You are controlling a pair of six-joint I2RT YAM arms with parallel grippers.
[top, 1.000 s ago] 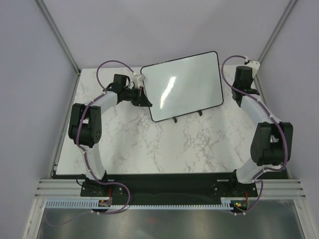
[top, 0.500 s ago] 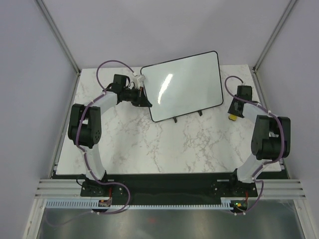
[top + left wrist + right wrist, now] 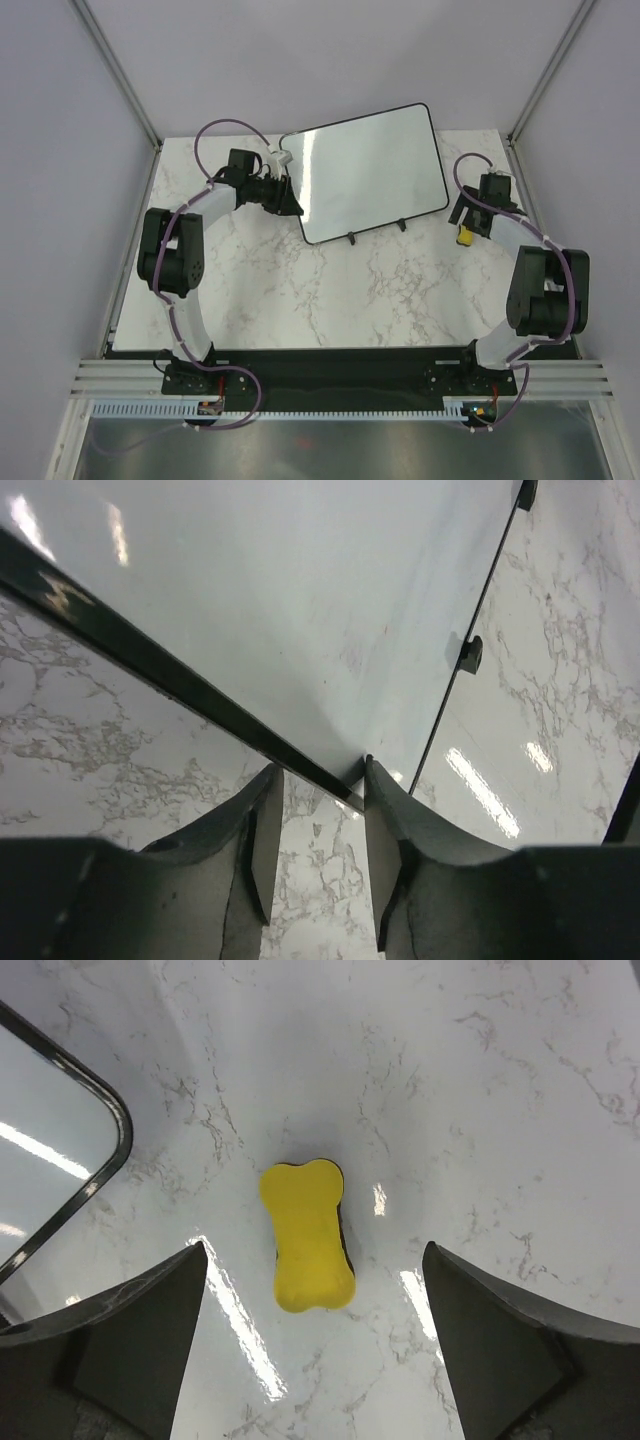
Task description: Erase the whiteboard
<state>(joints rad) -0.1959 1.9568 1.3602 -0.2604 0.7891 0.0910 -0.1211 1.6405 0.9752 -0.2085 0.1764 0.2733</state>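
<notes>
Right wrist: eraser [image 3: 307, 1235] beneath end effector [image 3: 312, 1252]

Whiteboard [image 3: 370, 170] glossy, smooth; table [image 3: 300, 290] polished marble-look w/ glare; eraser [image 3: 306, 1233] matt, foam-like.

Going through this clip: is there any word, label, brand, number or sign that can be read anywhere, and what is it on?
None can be read.
The whiteboard is blank and shows only glare.
The yellow eraser has no print on the face in view.
The table shows only marble veining.
</notes>
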